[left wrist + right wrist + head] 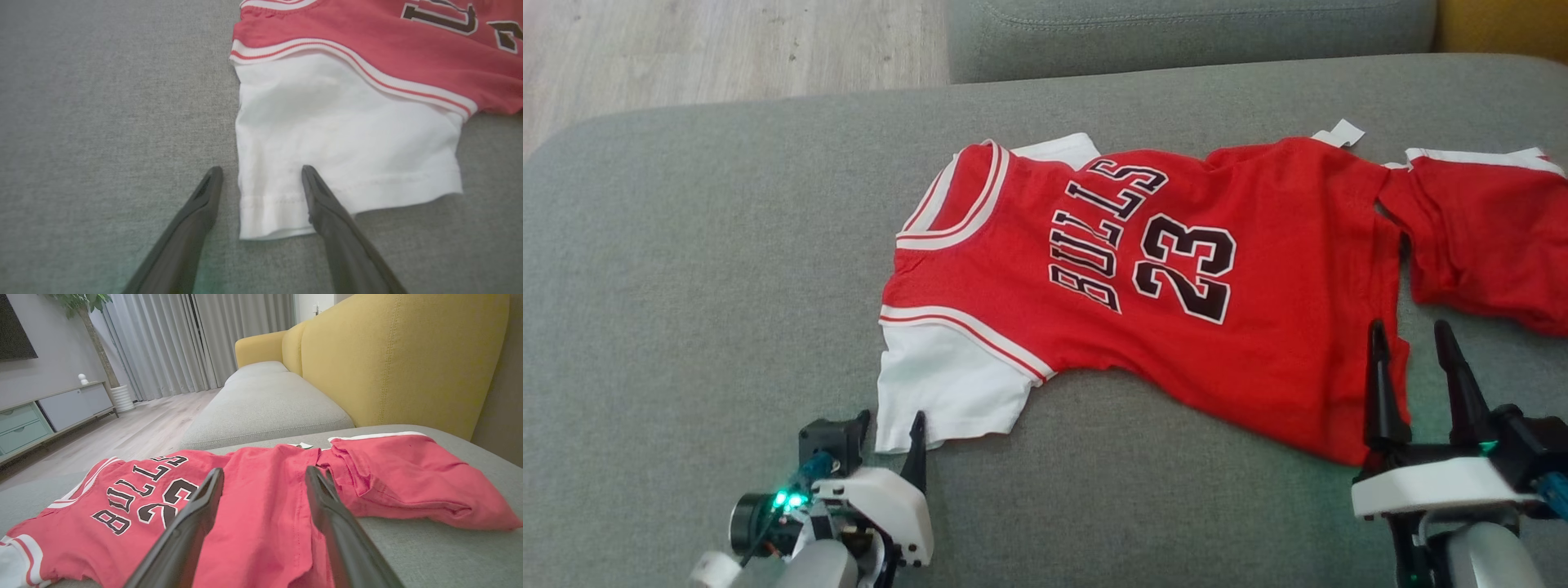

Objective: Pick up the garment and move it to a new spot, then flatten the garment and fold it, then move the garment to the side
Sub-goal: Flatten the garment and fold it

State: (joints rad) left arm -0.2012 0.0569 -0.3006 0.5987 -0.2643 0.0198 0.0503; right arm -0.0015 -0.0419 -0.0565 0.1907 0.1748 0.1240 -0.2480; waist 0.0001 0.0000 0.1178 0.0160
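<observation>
A: From the head camera: finds the garment [1176,310], a red jersey lettered BULLS 23, spread front-up across the grey cushion [727,286], collar toward the left.

B: And up close, from the left wrist?

A: Brings out detail lost from above: left gripper [261,168] spread wide, holding nothing, straddling the corner of the white sleeve [347,134]. One finger over the cloth, the other over bare cushion just beside the sleeve's edge. Cannot tell whether touching.

B: Right side?

A: Seen from the head: right gripper [1409,327] agape at the jersey's near hem, gripping nothing.

B: Anything extra through the right wrist?

A: Looks low along the fabric and adds the room: yellow sofa back [408,355], grey curtains [163,343], wooden floor [143,424], low cabinet [53,412]. Also gives the bunched red piece [408,486] with white trim, right beside the jersey. Cannot tell whether joined to it.
</observation>
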